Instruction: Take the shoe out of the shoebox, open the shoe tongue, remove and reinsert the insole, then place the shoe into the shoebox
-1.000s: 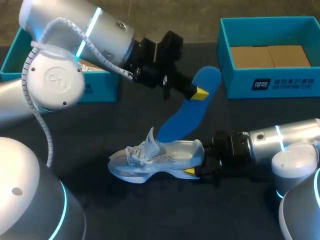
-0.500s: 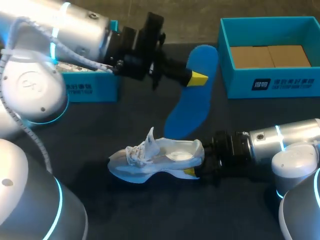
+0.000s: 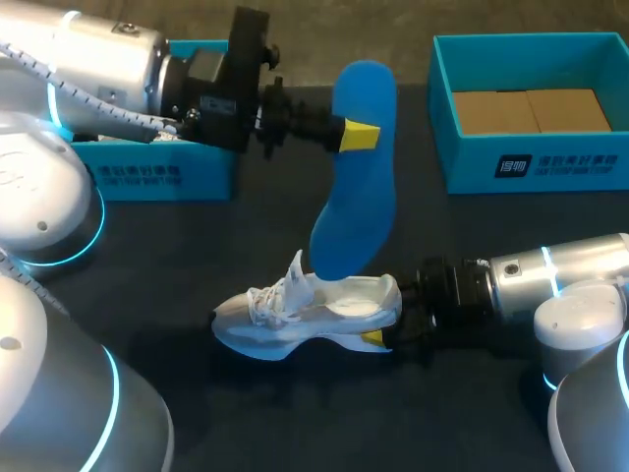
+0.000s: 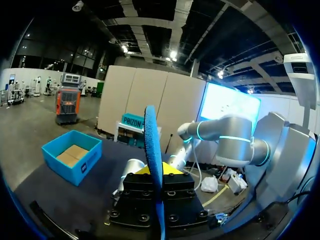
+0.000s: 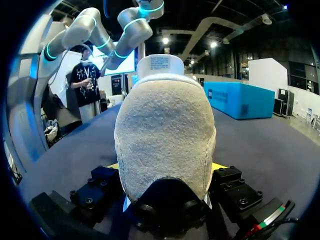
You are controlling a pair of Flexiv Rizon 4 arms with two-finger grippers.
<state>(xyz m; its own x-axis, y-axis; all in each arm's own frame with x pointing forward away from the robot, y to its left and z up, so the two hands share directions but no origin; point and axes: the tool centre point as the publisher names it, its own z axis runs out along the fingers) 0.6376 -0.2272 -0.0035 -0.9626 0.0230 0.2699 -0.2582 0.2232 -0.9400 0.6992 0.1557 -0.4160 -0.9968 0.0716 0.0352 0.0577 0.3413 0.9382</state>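
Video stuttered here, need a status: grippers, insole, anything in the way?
Left gripper shut on blue insole, lower end just above shoe opening. Right gripper shut on its heel. Nothing seen in the way.

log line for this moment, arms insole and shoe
left gripper: shut on blue insole, held upright above shoe | right gripper: shut on shoe heel | shoe: upright on table, insole's lower end near opening
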